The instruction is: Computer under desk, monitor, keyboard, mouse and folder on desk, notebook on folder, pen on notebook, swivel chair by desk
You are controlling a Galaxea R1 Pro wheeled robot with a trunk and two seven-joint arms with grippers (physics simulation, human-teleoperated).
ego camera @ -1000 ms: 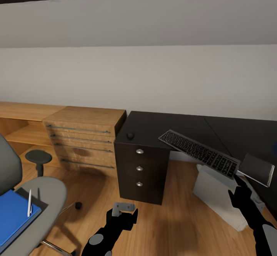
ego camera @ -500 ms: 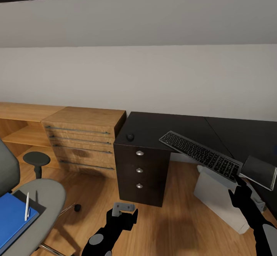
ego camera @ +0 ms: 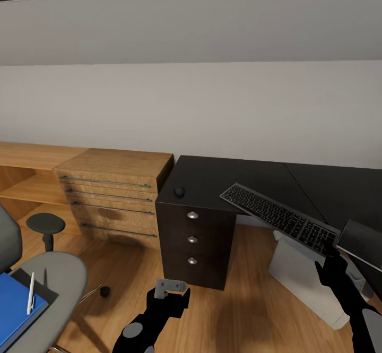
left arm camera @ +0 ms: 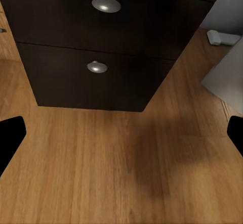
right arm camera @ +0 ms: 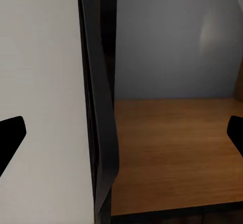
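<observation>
The black desk [ego camera: 241, 175] stands against the wall with the small dark mouse [ego camera: 180, 191] near its left corner. The keyboard [ego camera: 278, 217] lies slanted across the desk's front edge, above the light grey computer [ego camera: 302, 273] on the floor. A thin dark notebook [ego camera: 365, 239] with a pale edge shows at the right border. At the lower left, the swivel chair [ego camera: 58, 276] carries the blue folder [ego camera: 13, 310] with the whitish pen [ego camera: 31, 292] on it. My left gripper [ego camera: 171, 294] hangs open over the floor before the drawers. My right gripper [ego camera: 330, 260] is open just below the keyboard's near end.
Three dark drawers [ego camera: 192, 239] with round knobs [left arm camera: 106, 4] sit under the desk's left end. A light wooden drawer unit [ego camera: 114, 194] and shelving [ego camera: 26, 172] stand to the left. A chair armrest [ego camera: 46, 224] rises nearby. Wooden floor [left arm camera: 121, 173] lies ahead.
The camera has come slightly closer to the desk, so the chair has slid toward the lower left corner and the notebook toward the right border. Both arms keep their pose.
</observation>
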